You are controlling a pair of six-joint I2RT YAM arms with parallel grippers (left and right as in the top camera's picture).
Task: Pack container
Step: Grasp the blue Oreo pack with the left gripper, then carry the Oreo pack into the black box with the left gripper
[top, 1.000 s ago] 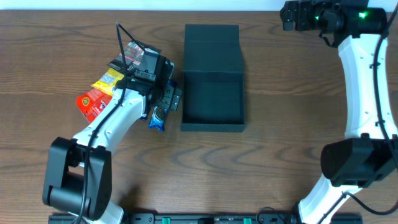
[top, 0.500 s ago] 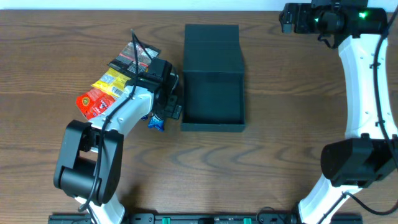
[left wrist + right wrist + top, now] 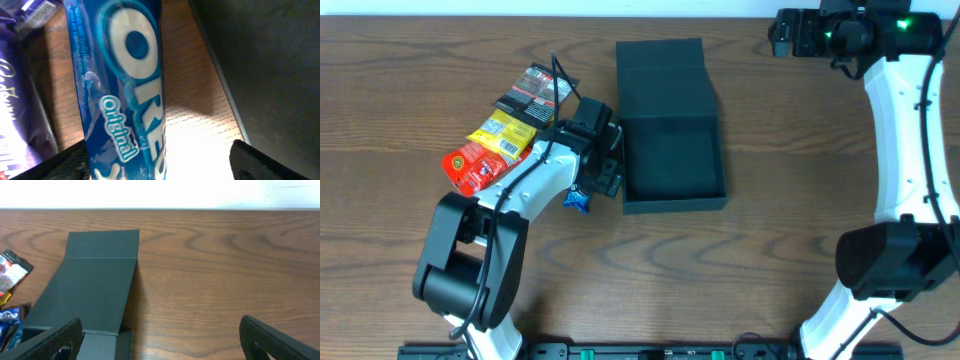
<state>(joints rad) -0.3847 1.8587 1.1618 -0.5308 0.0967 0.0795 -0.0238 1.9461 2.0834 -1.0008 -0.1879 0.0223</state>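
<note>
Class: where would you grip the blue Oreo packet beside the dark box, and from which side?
Grip the Oreo packet across its narrow width near mid-length, coming down from above. It lies flat and long, with the container wall on one side and a purple packet on the other, so sideways approaches look blocked.

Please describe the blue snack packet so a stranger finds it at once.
Find the dark container at the middle of the table. Beside its left wall, under the left tool, lies a long packet: the only blue one, lettered Oreo in white.
</note>
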